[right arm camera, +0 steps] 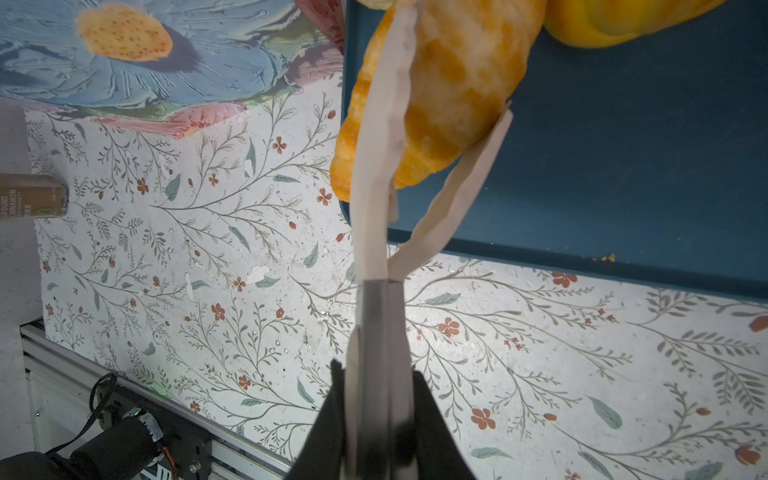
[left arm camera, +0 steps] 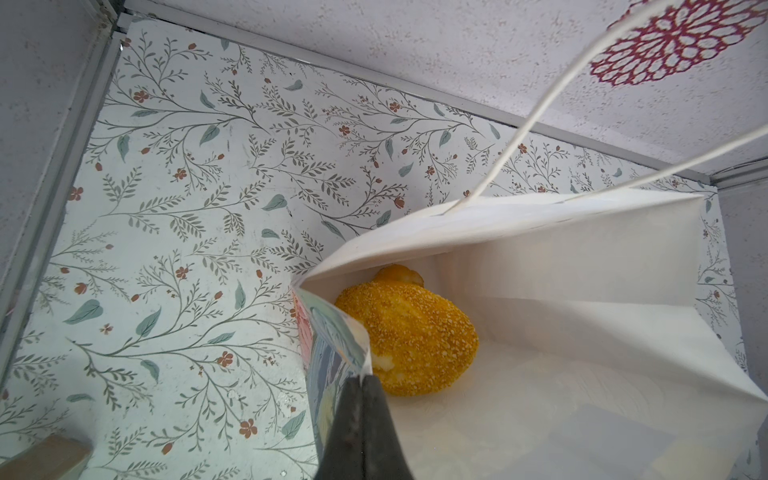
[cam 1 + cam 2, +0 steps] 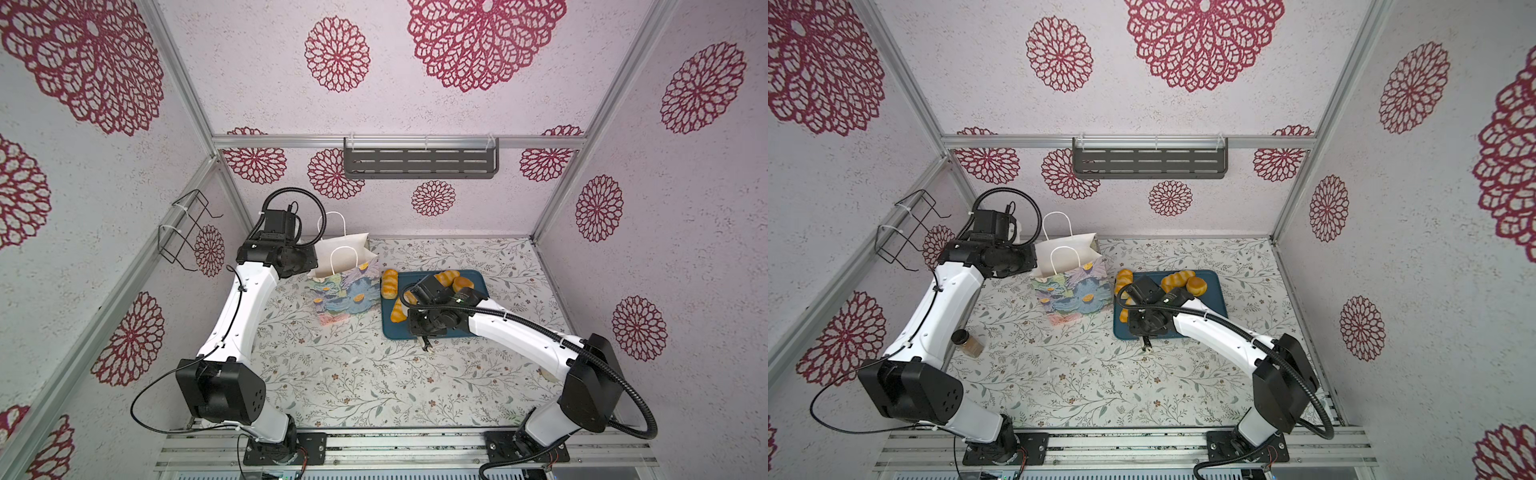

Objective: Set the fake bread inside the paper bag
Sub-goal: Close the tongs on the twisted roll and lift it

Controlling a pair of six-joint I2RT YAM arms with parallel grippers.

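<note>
while left gripper (image 2: 362, 382) pinches paper bag (image 2: 540, 249) rim, right gripper (image 1: 376, 374) clamps tongs (image 1: 384, 124) straddling fake bread (image 1: 457, 83) at tray (image 3: 392, 330) left edge, centre frame.

Paper bag (image 2: 540, 257): matt white paper inside, printed outside ridged like brushwork. The loaf (image 2: 409, 340) in it looks grainy and rough; the roll (image 1: 457, 83) looks mottled and spongy. Tongs (image 1: 380, 145): smooth cream plastic. Tray (image 1: 623, 166): smooth, matt teal
</note>
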